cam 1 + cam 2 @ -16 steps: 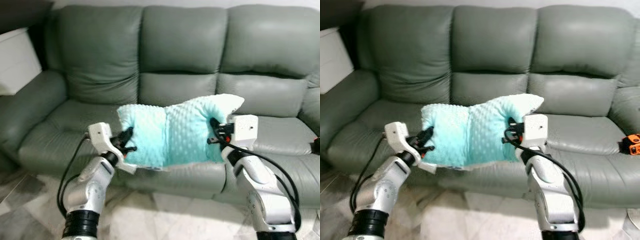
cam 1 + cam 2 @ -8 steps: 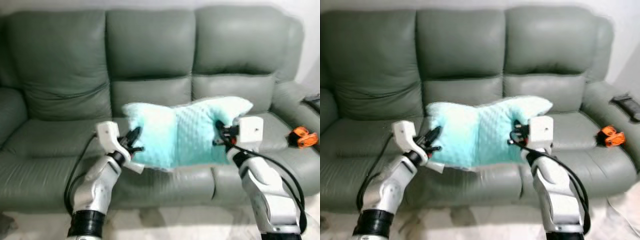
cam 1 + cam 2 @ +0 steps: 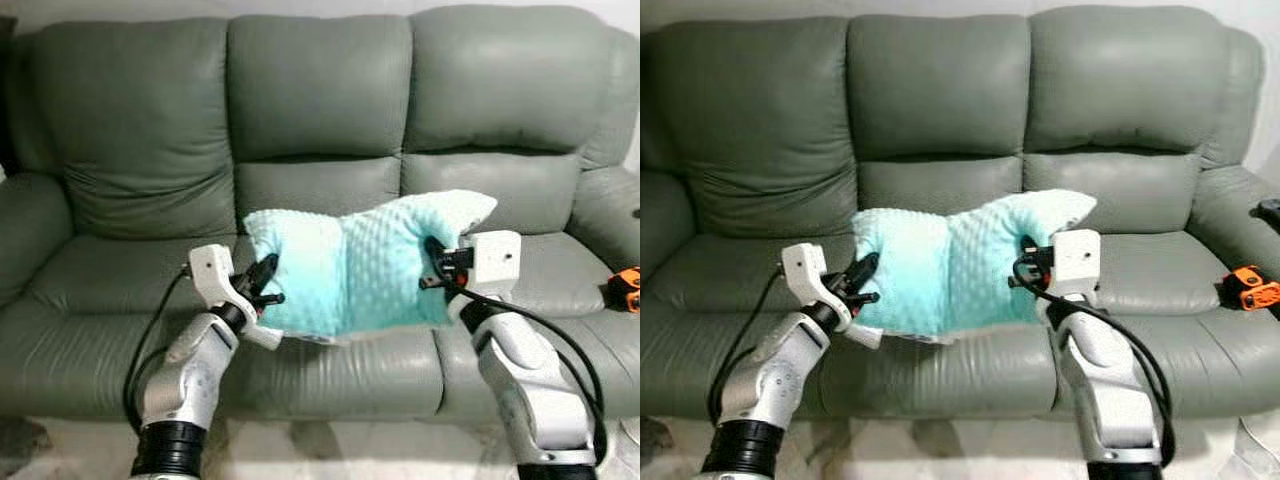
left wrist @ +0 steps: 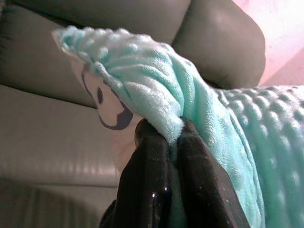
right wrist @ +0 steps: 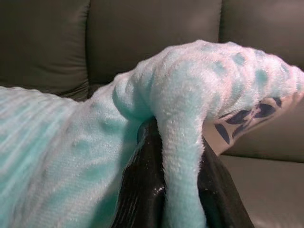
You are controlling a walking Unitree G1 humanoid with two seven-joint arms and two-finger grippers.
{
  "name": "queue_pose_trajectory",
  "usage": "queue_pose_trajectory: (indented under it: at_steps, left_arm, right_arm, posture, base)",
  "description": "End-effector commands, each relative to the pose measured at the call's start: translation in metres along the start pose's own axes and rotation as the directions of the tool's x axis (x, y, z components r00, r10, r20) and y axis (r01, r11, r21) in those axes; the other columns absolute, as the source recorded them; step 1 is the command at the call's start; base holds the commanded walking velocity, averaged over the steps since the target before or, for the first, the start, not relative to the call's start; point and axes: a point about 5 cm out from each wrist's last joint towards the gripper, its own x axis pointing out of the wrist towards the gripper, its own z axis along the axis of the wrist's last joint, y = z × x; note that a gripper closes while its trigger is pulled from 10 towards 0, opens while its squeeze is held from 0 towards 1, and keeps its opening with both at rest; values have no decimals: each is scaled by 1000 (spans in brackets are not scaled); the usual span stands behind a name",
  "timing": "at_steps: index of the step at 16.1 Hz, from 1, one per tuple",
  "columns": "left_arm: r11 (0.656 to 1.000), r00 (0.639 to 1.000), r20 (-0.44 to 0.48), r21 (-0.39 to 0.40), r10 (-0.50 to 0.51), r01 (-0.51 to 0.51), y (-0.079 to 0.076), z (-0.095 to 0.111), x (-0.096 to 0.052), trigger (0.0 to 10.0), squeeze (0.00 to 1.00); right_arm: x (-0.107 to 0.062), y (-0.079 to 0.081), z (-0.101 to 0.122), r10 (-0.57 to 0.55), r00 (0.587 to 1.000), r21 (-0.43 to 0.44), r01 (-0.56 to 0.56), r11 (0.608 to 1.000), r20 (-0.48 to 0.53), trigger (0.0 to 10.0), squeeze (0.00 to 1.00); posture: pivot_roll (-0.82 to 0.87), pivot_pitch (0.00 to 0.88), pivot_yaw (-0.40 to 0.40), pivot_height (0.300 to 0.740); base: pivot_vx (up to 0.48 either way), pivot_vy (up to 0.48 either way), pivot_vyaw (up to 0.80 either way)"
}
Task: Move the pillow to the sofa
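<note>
Plush, dimpled pillow (image 3: 365, 262); smooth, leathery sofa (image 3: 320, 110).

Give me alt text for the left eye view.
A mint-green pillow hangs stretched between the left gripper and right gripper, each pinching an end, in front of the middle seat of a grey-green sofa.

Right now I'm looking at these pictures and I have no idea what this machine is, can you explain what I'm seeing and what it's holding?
It is a humanoid robot with two silver arms, each ending in a gripper with two black fingers. The two wide pictures come from cameras in its head, facing a grey-green sofa. The close-ups come from cameras on its wrists. The left gripper and the right gripper each pinch one end of a mint-green pillow, holding it in front of the middle seat. An orange object lies on the seat at the right.
</note>
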Motion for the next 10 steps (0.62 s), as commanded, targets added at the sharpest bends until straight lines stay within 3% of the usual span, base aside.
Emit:
queue_pose_trajectory:
  at_steps: [1, 4, 10]
  left_arm:
    - [1000, 1000, 21, 18, -11, 10, -2, 8, 0, 10000, 0]
    - [999, 999, 30, 21, -28, 28, -4, 7, 0, 10000, 0]
    - [999, 998, 40, 18, -45, 45, -7, 7, 0, 10000, 0]
  right_arm:
    - [2, 6, 7, 20, 999, 1, -20, 1000, 35, 10000, 0]
    - [2, 6, 7, 21, 999, 0, -21, 1000, 35, 10000, 0]
    - [2, 5, 7, 22, 999, -5, -22, 1000, 37, 10000, 0]
  posture:
    - [-199, 0, 24, 740]
    - [-200, 0, 25, 740]
    - [-202, 0, 23, 740]
  base:
    - [0, 0, 0]
    - [0, 0, 0]
    - [377, 0, 0]
